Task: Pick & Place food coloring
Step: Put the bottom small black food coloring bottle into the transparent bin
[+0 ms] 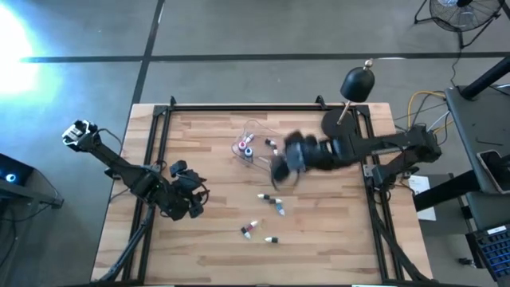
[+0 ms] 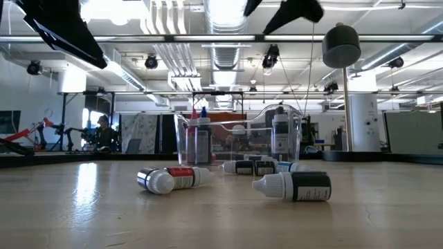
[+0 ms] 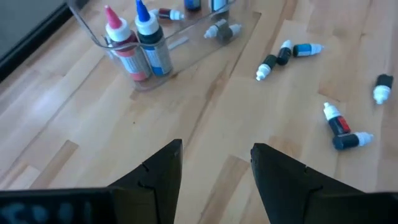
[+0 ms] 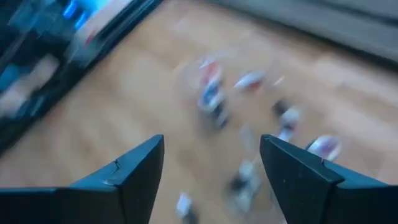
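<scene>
With several food coloring bottles [image 1: 248,148] stood in the clear tray [image 1: 256,131] mid-tabletop, others [image 1: 271,206] are left scattered nearer the front edge, both the right jaws [image 1: 280,169] and left jaws [image 1: 197,201] seen parted and empty.

Pink- and blue-capped food coloring [image 3: 140,46], clear tray [image 3: 186,43], pale wood table [image 3: 93,143]

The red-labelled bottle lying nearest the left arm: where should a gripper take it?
Probably from straight above, fingers closing across the middle of the red-labelled bottle. It lies flat on the table, the body offers parallel sides, and the cap tapers. A dark bottle lies at its base end, so stay mid-body.
</scene>
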Motion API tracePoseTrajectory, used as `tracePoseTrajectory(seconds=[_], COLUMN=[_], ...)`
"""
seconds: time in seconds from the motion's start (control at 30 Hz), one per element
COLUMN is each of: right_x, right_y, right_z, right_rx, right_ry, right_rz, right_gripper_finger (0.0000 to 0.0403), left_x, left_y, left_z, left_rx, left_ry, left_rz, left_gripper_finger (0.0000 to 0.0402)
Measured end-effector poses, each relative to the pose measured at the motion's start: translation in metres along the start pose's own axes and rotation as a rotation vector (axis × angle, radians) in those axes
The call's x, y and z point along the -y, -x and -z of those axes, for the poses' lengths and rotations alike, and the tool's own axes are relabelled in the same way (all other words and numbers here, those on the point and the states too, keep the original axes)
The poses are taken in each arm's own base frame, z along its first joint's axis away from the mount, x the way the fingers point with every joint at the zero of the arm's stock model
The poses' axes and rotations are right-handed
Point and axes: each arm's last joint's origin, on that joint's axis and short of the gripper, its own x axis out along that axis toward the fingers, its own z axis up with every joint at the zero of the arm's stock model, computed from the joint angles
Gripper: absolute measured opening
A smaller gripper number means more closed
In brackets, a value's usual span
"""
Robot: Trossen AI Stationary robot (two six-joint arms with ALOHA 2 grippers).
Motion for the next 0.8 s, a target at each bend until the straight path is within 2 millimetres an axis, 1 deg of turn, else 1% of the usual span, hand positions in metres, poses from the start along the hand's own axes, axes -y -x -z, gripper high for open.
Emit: tracePoseTrajectory(seconds=[0.1, 0.27, 0.37, 0.43, 0.53, 0.63, 0.7, 0.8], right_x=[-0.013, -0.029, -0.042, -0.051, -0.064, -0.076, -0.080, -0.086], right_y=[0.004, -0.005, -0.012, -0.020, -0.035, -0.050, -0.059, -0.067], right_z=[0.033, 0.107, 0.149, 0.172, 0.200, 0.223, 0.233, 0.240], right_rx=[-0.156, -0.464, -0.594, -0.666, -0.767, -0.839, -0.861, -0.868], right_ry=[0.048, 0.072, 0.064, 0.072, 0.081, 0.102, 0.113, 0.117], right_rz=[-0.007, 0.096, 0.106, 0.101, 0.056, -0.023, -0.033, -0.026], right_gripper_finger=[0.0262, 0.0249, 0.0242, 0.0238, 0.0234, 0.0230, 0.0228, 0.0225], left_x=[-0.001, -0.004, -0.006, -0.007, -0.008, -0.009, -0.009, -0.009], left_y=[-0.001, -0.005, -0.009, -0.010, -0.012, -0.013, -0.014, -0.014], left_z=[-0.001, -0.005, -0.008, -0.010, -0.011, -0.012, -0.013, -0.012], left_rx=[0.012, -0.002, -0.031, -0.044, -0.048, -0.049, -0.050, -0.060], left_ry=[0.010, 0.017, 0.008, 0.000, -0.019, -0.031, -0.031, -0.034], left_rz=[-0.013, -0.019, 0.002, 0.014, 0.017, 0.017, 0.016, 0.028], left_gripper_finger=[0.0165, 0.0165, 0.0165, 0.0165, 0.0165, 0.0165, 0.0165, 0.0165])
